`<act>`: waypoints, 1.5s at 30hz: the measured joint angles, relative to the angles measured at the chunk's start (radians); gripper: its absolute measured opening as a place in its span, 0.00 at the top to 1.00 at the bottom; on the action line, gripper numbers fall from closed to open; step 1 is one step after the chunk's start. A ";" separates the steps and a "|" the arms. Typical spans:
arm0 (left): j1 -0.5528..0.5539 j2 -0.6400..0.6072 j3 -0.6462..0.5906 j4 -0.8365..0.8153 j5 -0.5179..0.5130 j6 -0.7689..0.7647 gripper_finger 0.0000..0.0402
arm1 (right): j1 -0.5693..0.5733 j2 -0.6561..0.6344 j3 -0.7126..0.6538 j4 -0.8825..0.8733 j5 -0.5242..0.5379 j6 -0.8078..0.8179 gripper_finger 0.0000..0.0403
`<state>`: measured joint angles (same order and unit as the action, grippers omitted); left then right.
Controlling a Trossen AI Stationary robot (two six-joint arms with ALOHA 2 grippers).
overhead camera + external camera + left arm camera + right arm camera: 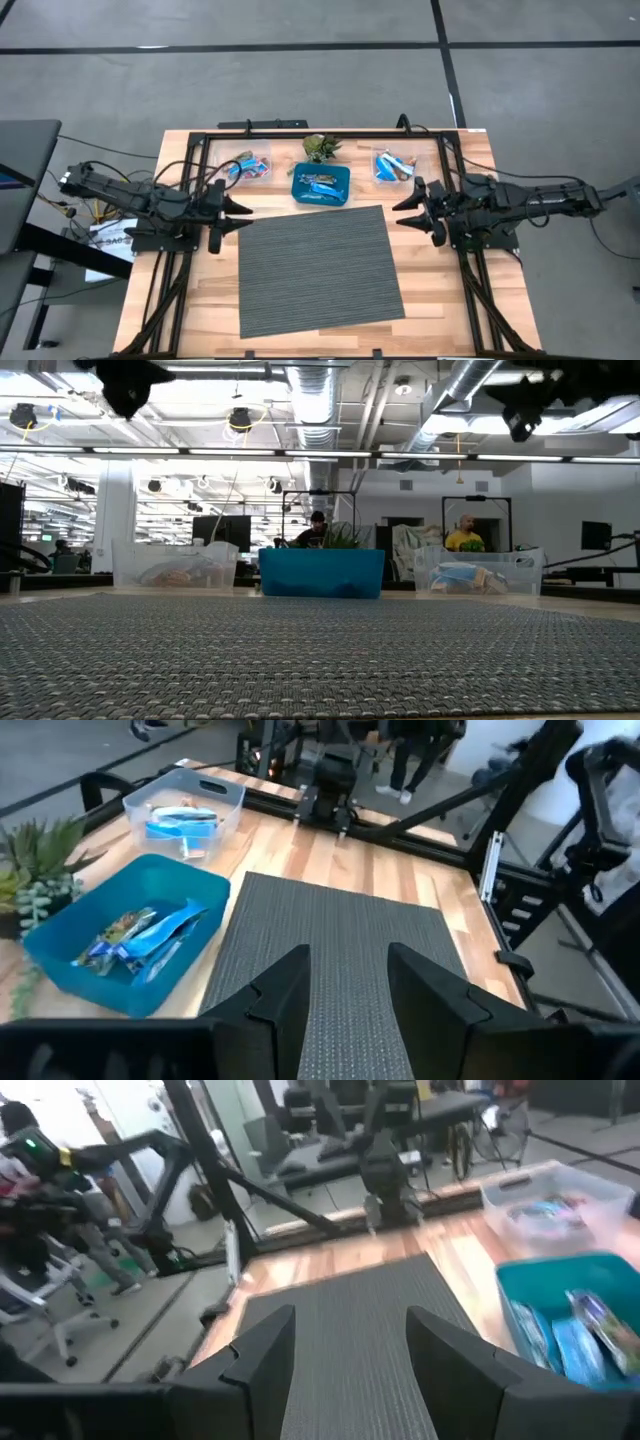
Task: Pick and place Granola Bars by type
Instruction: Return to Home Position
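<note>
Grey ribbed mat covers the near middle of a wooden table. At the mat's left edge the left gripper hangs above the table, pointing inward. Its two fingers are spread apart and hold nothing. Three containers stand in a row toward the table's far edge. Leftmost is a clear tub holding a few Granola Bars. In the middle, just beyond the mat, sits the blue bin. A small heap of the bars lies in it, mostly in shiny blue wrappers. A small green plant stands right behind this bin. Next comes a second clear tub with more bars, blue and tan. At the mat's right edge the right gripper hangs, facing inward, fingers likewise parted and empty.
</note>
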<state>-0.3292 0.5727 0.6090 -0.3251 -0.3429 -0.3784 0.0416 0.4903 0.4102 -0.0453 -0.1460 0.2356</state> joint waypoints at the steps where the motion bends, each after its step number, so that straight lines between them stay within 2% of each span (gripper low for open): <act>1: -0.013 -0.013 -0.036 0.039 -0.014 -0.010 0.68 | 0.010 -0.020 -0.018 -0.008 0.014 0.000 0.55; 6: -0.051 -0.081 -0.190 0.274 -0.030 0.001 0.68 | 0.055 -0.115 -0.091 0.015 0.042 -0.040 0.54; 12: -0.052 -0.122 -0.244 0.294 0.074 0.017 0.68 | 0.071 -0.248 -0.177 0.034 0.038 -0.086 0.55; 16: -0.053 -0.144 -0.254 0.291 0.135 0.045 0.68 | 0.068 -0.339 -0.230 0.033 -0.008 -0.087 0.55; 22: -0.052 -0.183 -0.318 0.344 0.154 0.057 0.68 | 0.067 -0.430 -0.254 0.010 -0.038 -0.088 0.55; 32: -0.053 -0.234 -0.424 0.388 0.229 0.063 0.68 | 0.067 -0.461 -0.255 -0.040 -0.077 -0.103 0.54; 36: -0.052 -0.298 -0.460 0.383 0.256 0.063 0.68 | 0.067 -0.461 -0.255 -0.054 -0.090 -0.118 0.54; 45: -0.053 -0.433 -0.526 0.335 0.246 0.072 0.68 | 0.067 -0.461 -0.255 -0.070 -0.103 -0.159 0.55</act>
<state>-0.3818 0.1395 0.0833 0.0102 -0.0968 -0.3067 0.1089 0.0292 0.1551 -0.1155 -0.2487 0.0761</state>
